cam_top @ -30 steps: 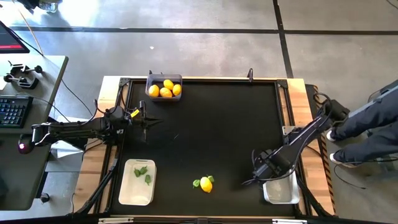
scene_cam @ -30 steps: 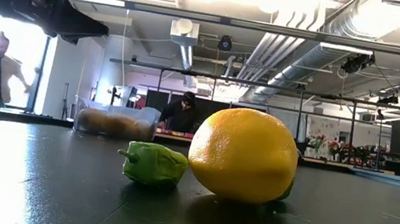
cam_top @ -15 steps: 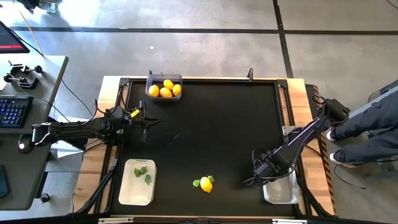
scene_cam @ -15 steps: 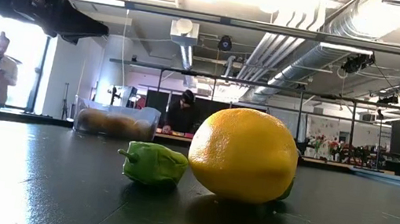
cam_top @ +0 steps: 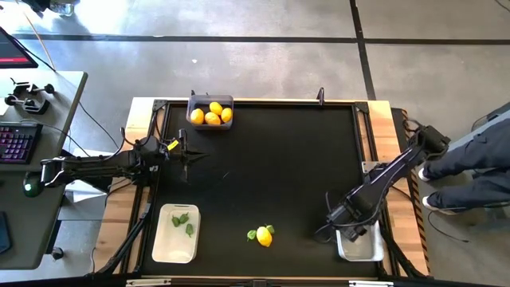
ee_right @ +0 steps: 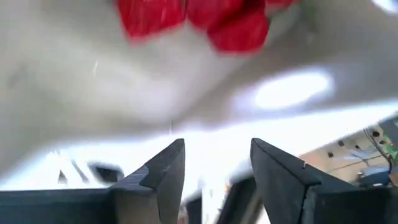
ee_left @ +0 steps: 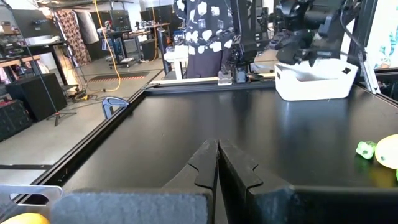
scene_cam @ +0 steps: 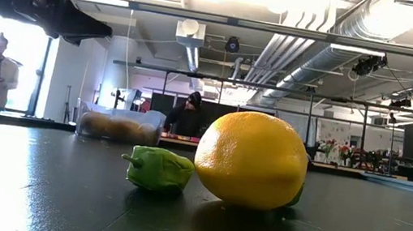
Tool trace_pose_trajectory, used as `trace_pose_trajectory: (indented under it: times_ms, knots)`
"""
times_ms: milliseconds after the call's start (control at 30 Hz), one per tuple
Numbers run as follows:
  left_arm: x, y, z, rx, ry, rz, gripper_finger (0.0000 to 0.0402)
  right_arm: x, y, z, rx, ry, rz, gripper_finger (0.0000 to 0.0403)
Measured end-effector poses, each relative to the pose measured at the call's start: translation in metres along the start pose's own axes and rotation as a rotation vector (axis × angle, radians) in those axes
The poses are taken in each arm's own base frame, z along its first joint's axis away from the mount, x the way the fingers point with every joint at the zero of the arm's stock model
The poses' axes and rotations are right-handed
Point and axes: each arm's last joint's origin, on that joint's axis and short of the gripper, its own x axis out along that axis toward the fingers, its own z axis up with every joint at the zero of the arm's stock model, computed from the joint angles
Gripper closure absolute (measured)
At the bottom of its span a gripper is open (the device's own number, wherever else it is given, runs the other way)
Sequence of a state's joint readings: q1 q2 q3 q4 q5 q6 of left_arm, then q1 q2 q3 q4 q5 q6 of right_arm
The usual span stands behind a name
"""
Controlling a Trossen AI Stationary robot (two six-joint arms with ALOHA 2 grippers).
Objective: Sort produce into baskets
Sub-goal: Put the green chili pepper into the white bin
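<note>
Black tabletop (cam_top: pixel 271 167) carries a lemon (cam_top: pixel 264 236) and green pieces awaiting sorting, while the right gripper (cam_top: pixel 351 232), fingers spread empty over the white bin (cam_top: pixel 360 249) of red pieces (ee_right: pixel 236 28), could clip its rim; left gripper (cam_top: pixel 185 156) waits, fingers pressed together.

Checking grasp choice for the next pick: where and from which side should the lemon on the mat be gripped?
Grip the lemon across its rounded middle, coming straight down from above. Green pieces sit close against two of its sides, one seemingly touching, so the jaws should probably close across the free sides. It rests on the flat black mat, leaving the top unobstructed.
</note>
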State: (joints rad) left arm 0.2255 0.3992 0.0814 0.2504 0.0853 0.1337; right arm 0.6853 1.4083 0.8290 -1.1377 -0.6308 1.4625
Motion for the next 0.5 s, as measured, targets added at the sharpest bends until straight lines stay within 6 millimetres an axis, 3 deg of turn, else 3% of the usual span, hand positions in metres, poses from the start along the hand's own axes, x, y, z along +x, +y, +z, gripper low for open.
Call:
trace_pose_trajectory:
  times_ms: [133,267,400,500]
  knots:
    - [0.000,0.000,0.000,0.000,0.000,0.000,0.0401,-0.021,-0.005,-0.017,-0.033,0.020,0.056,0.0262]
    - [0.000,0.000,0.000,0.000,0.000,0.000,0.0401,-0.047,-0.012,-0.035,-0.018,-0.039,0.102,0.0323]
    - [0.000,0.000,0.000,0.000,-0.001,0.000,0.0401,-0.067,-0.013,-0.039,-0.019,-0.212,0.183,0.0392]
    - [0.000,0.000,0.000,0.000,0.000,0.000,0.0401,-0.074,-0.014,-0.031,-0.019,-0.391,0.196,0.0388]
